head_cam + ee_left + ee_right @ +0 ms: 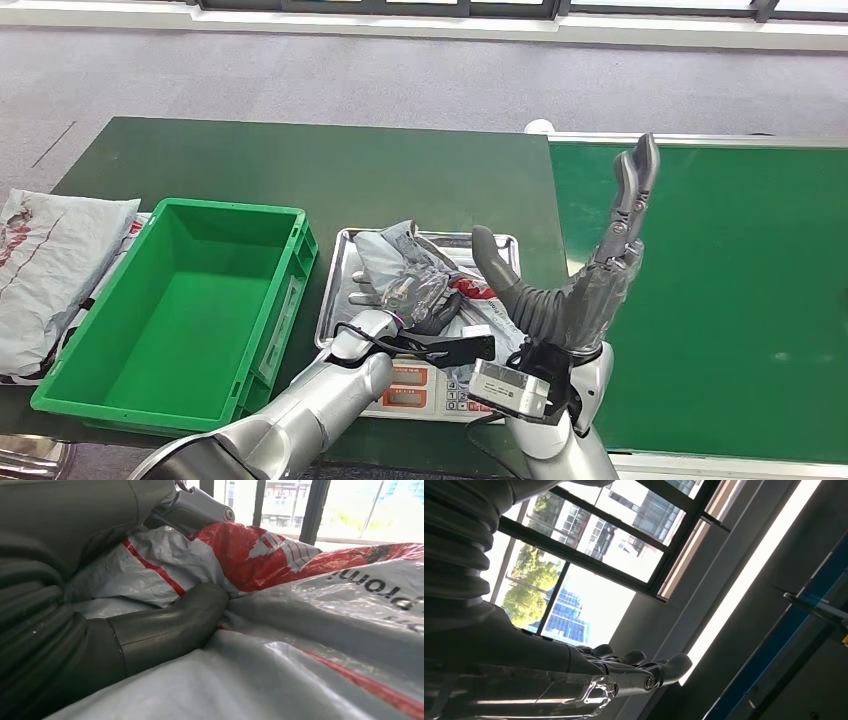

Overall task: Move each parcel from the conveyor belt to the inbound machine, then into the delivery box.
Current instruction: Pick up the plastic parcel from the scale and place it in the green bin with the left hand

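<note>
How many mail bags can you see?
3: one grey parcel on the scale tray under the left hand, two stacked left of the green box. More may be hidden.

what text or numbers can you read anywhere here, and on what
"prom": upside-down grey letters, cut off at the picture's edge, on the grey and red parcel under the left hand.
White logo on the parcel's red patch: no letters legible.
Scale displays and keypad: too small to read.
Print on the grey bags beside the green box: too blurred to read.
</note>
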